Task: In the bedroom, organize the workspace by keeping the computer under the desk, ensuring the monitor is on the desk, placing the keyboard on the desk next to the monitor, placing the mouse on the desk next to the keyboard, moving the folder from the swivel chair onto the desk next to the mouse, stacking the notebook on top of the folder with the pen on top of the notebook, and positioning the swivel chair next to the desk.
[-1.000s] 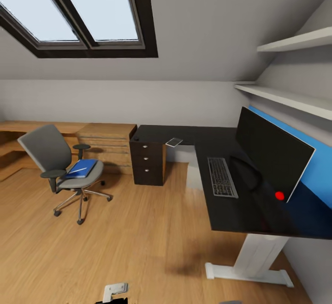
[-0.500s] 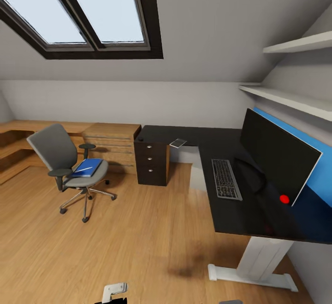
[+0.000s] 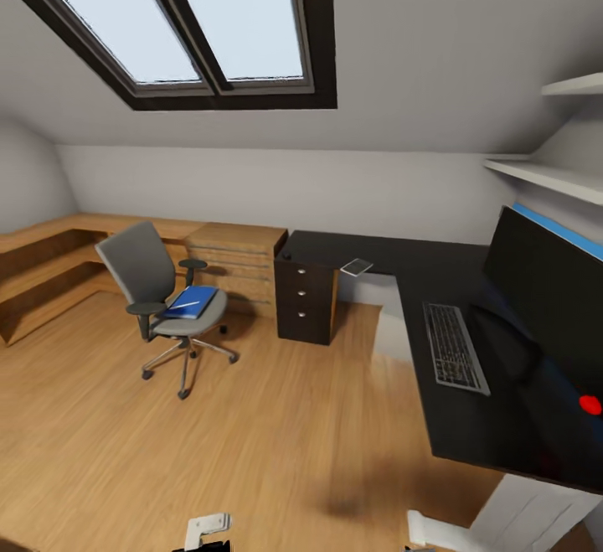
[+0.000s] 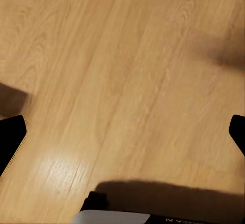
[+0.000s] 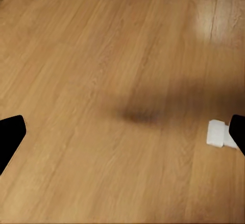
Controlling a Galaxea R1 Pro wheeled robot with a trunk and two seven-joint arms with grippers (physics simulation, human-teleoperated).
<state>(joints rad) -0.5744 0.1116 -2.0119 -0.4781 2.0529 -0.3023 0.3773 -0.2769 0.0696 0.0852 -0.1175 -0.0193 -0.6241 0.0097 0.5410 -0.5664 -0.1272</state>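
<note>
One folder [image 3: 192, 301] – one swivel chair [image 3: 159, 292].

The wood floor [image 3: 276, 443] carries the chair [image 3: 163, 301] on its wheeled base and the desk [image 3: 469, 384], whose white foot [image 5: 219, 133] lies beside the right gripper's [image 5: 122, 132] fingertip. On the desk top sit the keyboard [image 3: 455, 347], the monitor [image 3: 548, 301] just behind it, and a small grey notebook [image 3: 357, 267] at the far edge.

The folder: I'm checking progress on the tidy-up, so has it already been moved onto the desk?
No, the blue folder lies on the seat of the swivel chair, apart from the black desk.
</note>
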